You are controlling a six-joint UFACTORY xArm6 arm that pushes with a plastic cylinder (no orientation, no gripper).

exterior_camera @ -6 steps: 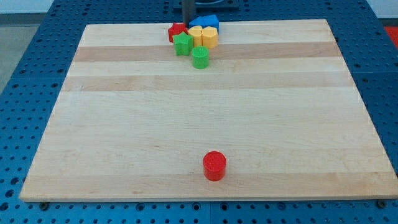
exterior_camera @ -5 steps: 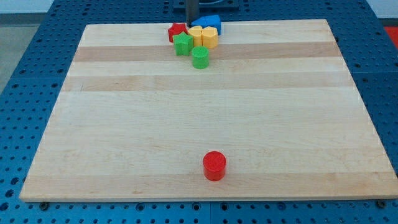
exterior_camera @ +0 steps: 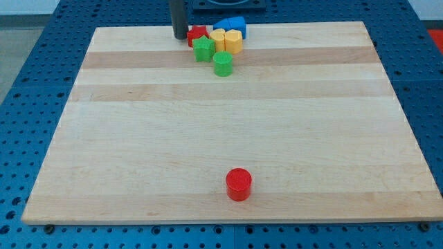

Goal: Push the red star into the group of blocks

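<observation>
The red star (exterior_camera: 196,34) lies at the view's top centre of the wooden board (exterior_camera: 138,138), at the left edge of a cluster. It touches a green block (exterior_camera: 203,49) and a yellow block (exterior_camera: 218,39). Beside them are a second yellow block (exterior_camera: 233,41), two blue blocks (exterior_camera: 230,25) behind, and a green cylinder (exterior_camera: 223,63) in front. My tip (exterior_camera: 180,37) stands on the board just left of the red star, close to it.
A red cylinder (exterior_camera: 239,184) sits alone near the view's bottom centre. The board rests on a blue perforated table (exterior_camera: 28,83).
My tip has moved from behind the cluster, near the blue blocks, to the view's left, and now stands beside the red star. The blue blocks have shifted slightly to the view's right; the other blocks have not moved.
</observation>
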